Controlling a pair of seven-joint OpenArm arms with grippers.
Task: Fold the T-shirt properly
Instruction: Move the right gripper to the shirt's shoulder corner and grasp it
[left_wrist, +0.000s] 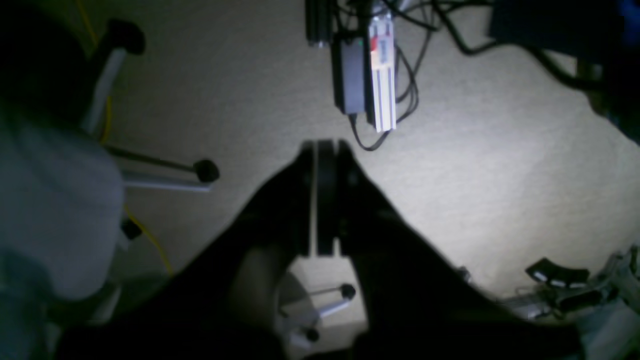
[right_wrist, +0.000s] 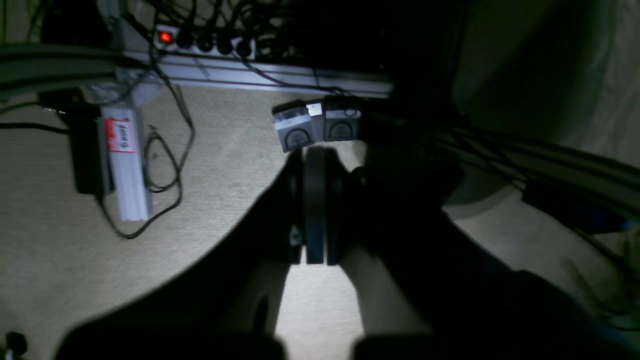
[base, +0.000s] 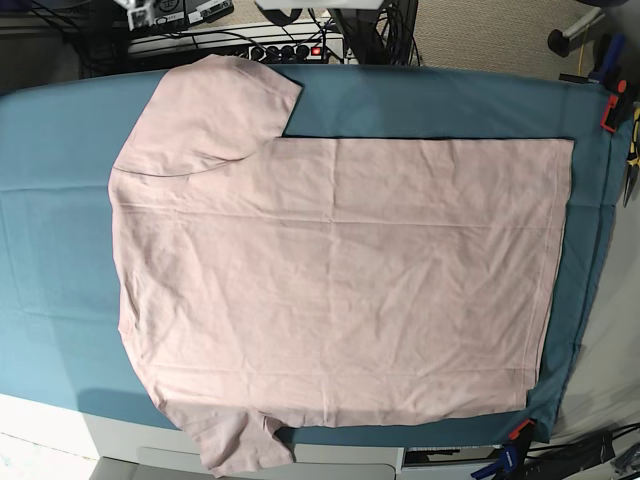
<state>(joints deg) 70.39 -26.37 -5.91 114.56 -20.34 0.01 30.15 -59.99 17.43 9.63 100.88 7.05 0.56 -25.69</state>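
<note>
In the base view you see the T-shirt (base: 330, 270) spread flat, plain side up, across the middle of the frame, its collar end toward the left and its straight hem running down the right side. One sleeve reaches the upper left of the frame; the other hangs over the table's near edge at the lower left. The shirt lies on the teal tablecloth (base: 55, 180), which shows as a border along the top, the left and the right. A red-tipped clamp (base: 609, 110) sits at the cloth's upper right corner and another clamp (base: 516, 432) at the lower right. A power strip (base: 290, 49) with a lit red switch lies beyond the table at the top centre. Only the blurred tip of one arm's gripper appears in this view, at the top edge on the left. In the left wrist view you look down past the left gripper (left_wrist: 325, 150), whose dark jaws are pressed together on nothing, above beige carpet (left_wrist: 500, 165); a grey power brick (left_wrist: 352, 75) with tangled cables lies at the top centre, and chair legs with black castors stand at the left. In the right wrist view the right gripper (right_wrist: 315, 155) is likewise clenched with nothing between its jaws, over the same kind of carpet; a white bar with a red label (right_wrist: 122, 165) lies at the left of the frame, and a power strip with a red light runs along the top. The shirt shows in neither wrist view.
</note>
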